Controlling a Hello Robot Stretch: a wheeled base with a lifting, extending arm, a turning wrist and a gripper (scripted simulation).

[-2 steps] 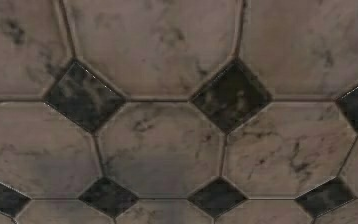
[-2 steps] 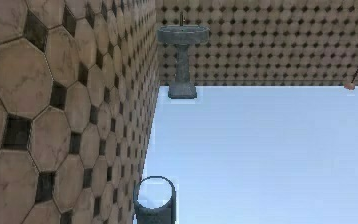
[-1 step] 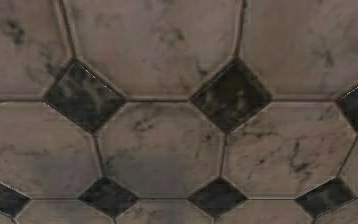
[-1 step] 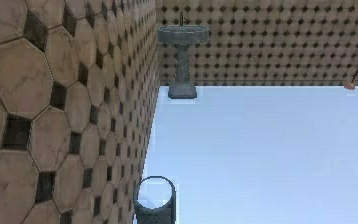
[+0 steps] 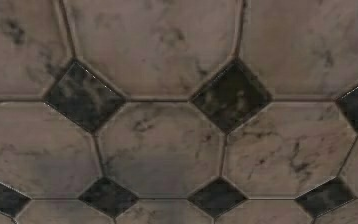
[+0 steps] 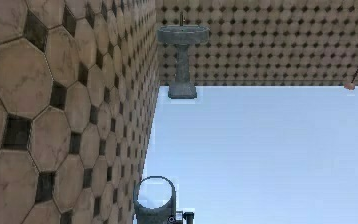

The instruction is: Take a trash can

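Beside tiled wall [image 6: 47,110], perhaps a trash can [image 6: 155,200], grey, cut off below

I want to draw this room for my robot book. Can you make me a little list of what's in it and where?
walls: brown eight-sided tiles with small dark squares between them
ground: pale blue floor
washing spot: grey pedestal sink against the far wall
target: grey round trash can at the arm side view's bottom edge, beside the left wall
arm: gripper just right of the can; cannot tell whether it holds anything
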